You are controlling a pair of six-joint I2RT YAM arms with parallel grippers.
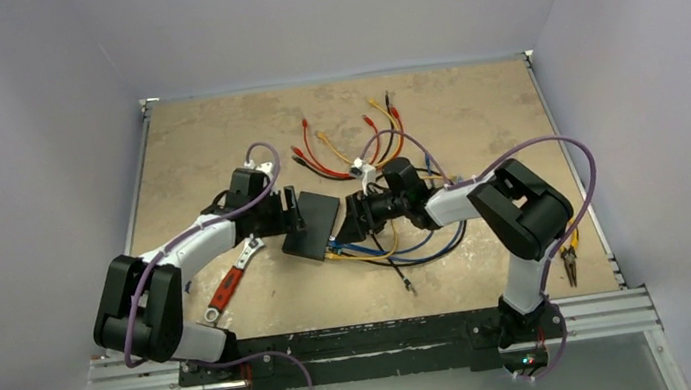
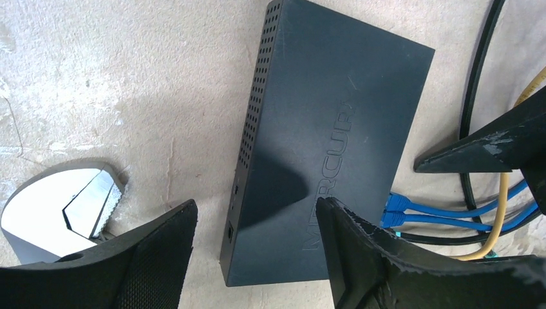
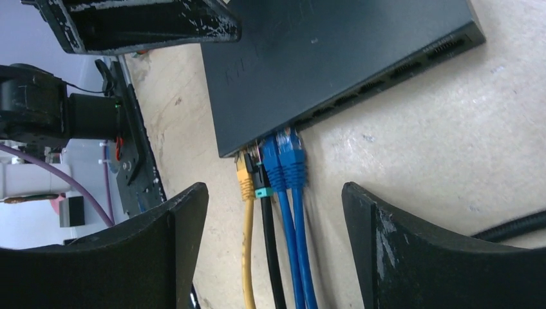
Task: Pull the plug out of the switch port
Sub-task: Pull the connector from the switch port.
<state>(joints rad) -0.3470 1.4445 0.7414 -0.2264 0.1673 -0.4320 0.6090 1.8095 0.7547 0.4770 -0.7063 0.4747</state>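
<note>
Right gripper (image 3: pixel 273 193) open wide, just right of switch (image 3: pixel 335 58), facing its socket edge. 4 plugs seated at near end: 1 yellow (image 3: pixel 244 180), 1 black (image 3: pixel 259 185), 2 blue (image 3: pixel 284 158). Left gripper (image 2: pixel 257 212) open too, above switch's left edge. Switch flat, mid-table (image 1: pixel 215 152), between both grippers.

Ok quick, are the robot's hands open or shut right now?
Left gripper: open, holding nothing, by the switch.
Right gripper: open, holding nothing, by the plugs.
</note>
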